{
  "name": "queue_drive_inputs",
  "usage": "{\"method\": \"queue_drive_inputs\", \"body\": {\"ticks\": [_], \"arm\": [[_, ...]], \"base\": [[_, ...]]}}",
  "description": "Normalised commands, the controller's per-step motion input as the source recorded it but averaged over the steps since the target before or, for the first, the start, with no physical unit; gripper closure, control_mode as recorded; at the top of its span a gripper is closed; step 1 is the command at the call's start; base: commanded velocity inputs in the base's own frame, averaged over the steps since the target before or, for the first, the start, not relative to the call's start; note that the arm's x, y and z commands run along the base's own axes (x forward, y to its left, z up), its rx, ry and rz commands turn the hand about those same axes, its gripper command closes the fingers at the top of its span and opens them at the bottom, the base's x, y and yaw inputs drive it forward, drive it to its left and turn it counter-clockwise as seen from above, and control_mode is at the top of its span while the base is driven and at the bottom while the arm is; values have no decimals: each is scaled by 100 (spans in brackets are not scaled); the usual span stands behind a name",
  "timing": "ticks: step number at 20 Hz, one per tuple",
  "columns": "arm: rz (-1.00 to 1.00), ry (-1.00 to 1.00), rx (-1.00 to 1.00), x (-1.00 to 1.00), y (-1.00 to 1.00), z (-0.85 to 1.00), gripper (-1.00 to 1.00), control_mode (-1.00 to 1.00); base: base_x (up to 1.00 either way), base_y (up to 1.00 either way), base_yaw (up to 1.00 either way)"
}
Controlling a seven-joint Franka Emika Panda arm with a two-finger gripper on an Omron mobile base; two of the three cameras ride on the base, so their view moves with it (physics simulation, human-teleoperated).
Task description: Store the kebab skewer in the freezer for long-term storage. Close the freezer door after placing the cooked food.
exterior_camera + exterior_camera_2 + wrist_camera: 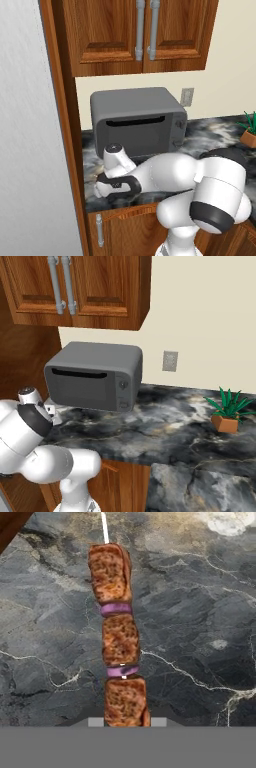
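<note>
1. Your landmark is the grey toaster oven (137, 120), standing at the back of the dark marbled worktop (170, 431) under the wooden wall cabinets (142, 32).
2. Left of the toaster oven, a tall wooden side panel (62, 125) closes the worktop off at that end. Beyond it stands a pale grey flat surface (27, 140).
3. In front of the toaster oven, the worktop runs to its front edge above a wooden base cabinet with a grey bar handle (99, 230). Your arm's hand (117, 182) hangs low over this front strip, near the side panel, so room to its left is tight.
4. Right of the toaster oven, the worktop lies open as far as a small potted plant (227, 411) near the wall. A wall socket (170, 361) sits just right of the oven's top.
5. The kebab skewer (120, 637) lies flat on the worktop directly under the hand. In the hand view its long axis runs straight up and down the picture. The thin pale stick (104, 527) points away from the jaws, with brown chunks parted by purple slices along it.
6. The nearest chunk sits at the jaws. The finger tips just show at the lower edge, one on each side of that chunk, but you cannot tell whether the jaws are spread or pinching.
</note>
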Motion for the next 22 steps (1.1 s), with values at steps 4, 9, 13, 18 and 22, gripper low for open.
{"method": "queue_drive_inputs", "body": {"ticks": [4, 9, 13, 18, 22], "arm": [[-27, -1, 0, -44, -60, 43, 100, -100], [-32, -1, 0, -41, -88, 88, 100, -100], [-35, 0, -6, -20, -99, 93, 100, -100], [-35, 0, -9, -18, -99, 86, 100, -100], [-34, 11, -8, -4, -94, 94, 100, -100]], "base": [[0, 0, 0], [0, 0, 0], [0, 0, 0], [0, 0, 0], [0, 0, 0]]}}
